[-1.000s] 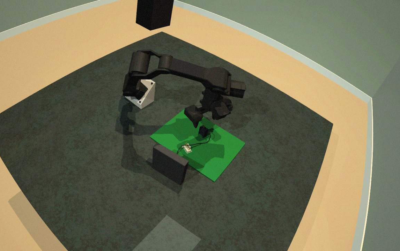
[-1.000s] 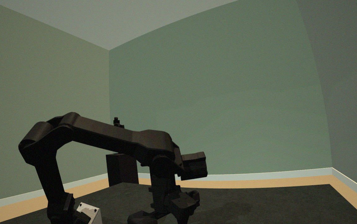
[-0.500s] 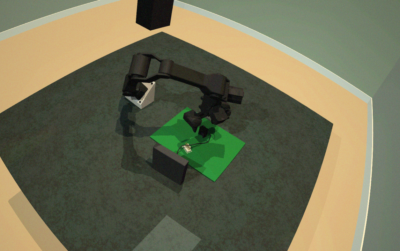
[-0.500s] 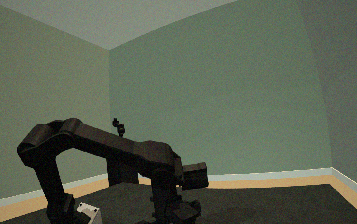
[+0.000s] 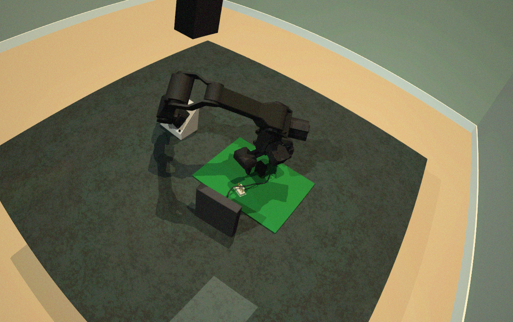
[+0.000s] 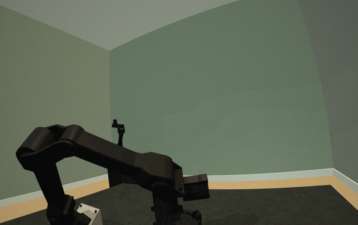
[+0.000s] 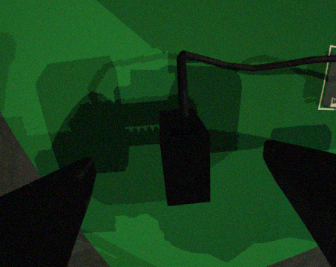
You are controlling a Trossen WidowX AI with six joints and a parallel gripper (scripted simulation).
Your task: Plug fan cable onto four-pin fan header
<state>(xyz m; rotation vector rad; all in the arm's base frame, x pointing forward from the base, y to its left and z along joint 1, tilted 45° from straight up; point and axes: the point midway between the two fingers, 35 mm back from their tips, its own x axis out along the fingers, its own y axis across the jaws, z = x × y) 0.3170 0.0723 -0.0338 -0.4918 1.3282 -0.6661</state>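
Note:
The black plug (image 5: 261, 168) (image 7: 186, 163) stands on the green board (image 5: 275, 218) (image 7: 219, 18), away from the header. My gripper (image 5: 260, 164) (image 7: 179, 157) is open around the plug, one finger on each side. Gaps show between the plug and both fingers in the wrist view. The black cable (image 7: 253, 67) rises from the plug's top and bends toward the fan header (image 5: 240, 191) (image 7: 334, 90). The header is pale with a white outline and is cut off at the wrist view's right edge; the cable crosses over it. The exterior view does not show the plug or header.
A dark upright block (image 5: 217, 211), likely the fan, stands at the board's near-left edge, with the cable running to it. A white wedge-shaped box (image 5: 189, 127) (image 6: 93, 214) stands by the arm's base. A tall black block (image 5: 197, 19) stands at the back.

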